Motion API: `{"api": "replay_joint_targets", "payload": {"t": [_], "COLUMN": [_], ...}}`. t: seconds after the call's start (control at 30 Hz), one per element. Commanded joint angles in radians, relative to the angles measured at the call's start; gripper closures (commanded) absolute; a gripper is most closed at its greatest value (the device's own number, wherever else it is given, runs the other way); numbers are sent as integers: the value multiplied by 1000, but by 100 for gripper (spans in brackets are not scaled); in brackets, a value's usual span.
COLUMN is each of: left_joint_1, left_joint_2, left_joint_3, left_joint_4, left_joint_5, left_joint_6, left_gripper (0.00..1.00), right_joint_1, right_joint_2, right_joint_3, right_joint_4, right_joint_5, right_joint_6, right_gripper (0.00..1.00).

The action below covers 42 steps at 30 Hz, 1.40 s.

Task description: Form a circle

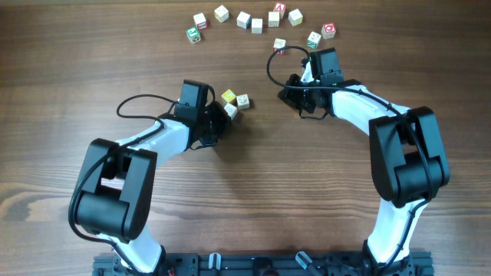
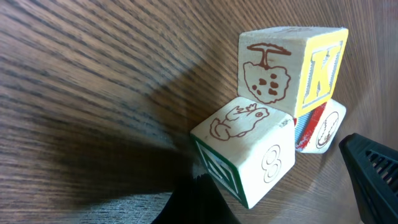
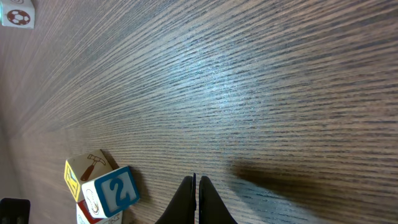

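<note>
1. Both sets are shut and holding nothing: my left fingers (image 2: 193, 208) and my right fingers (image 3: 186, 202).
2. The circle (image 1: 257, 25) is just an arc on the far side of the table (image 1: 69, 69). It runs left to right, with the open side facing me.
3. Three stray cubes (image 1: 243, 100) sit clumped between my arms, well short of that arc.
4. The left fingers are right up against the clump and the right ones hang back on the other side. So left is nearer, and I reckon the push goes away from me, toward the gap.
</note>
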Motion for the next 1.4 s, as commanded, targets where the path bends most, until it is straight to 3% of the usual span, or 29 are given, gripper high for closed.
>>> {"api": "replay_joint_targets", "payload": {"t": [0.0,0.87,1.1,1.2,1.37], "left_joint_1": [-7,-27,-43,-41,-41], "left_joint_2": [12,12,2,-61,-252], "left_joint_3": [-10,-10,-10,-10,-10], "left_joint_4": [4,13,-62,-165,-367], "left_joint_5": [-17,-19,11,5,-246], "left_joint_6": [-5,-5,-1,39,51], "left_gripper": [96,96,96,96,96], "right_joint_1": [2,14,26,39,43], "right_joint_2": [-24,-24,-24,-24,-24], "right_joint_3": [-3,-3,-3,-3,-3], "right_joint_4": [6,14,18,21,25], "right_joint_5": [7,0,-1,8,14], "right_joint_6": [-20,-17,-2,-3,-2], "right_gripper": [95,95,95,95,95]}}
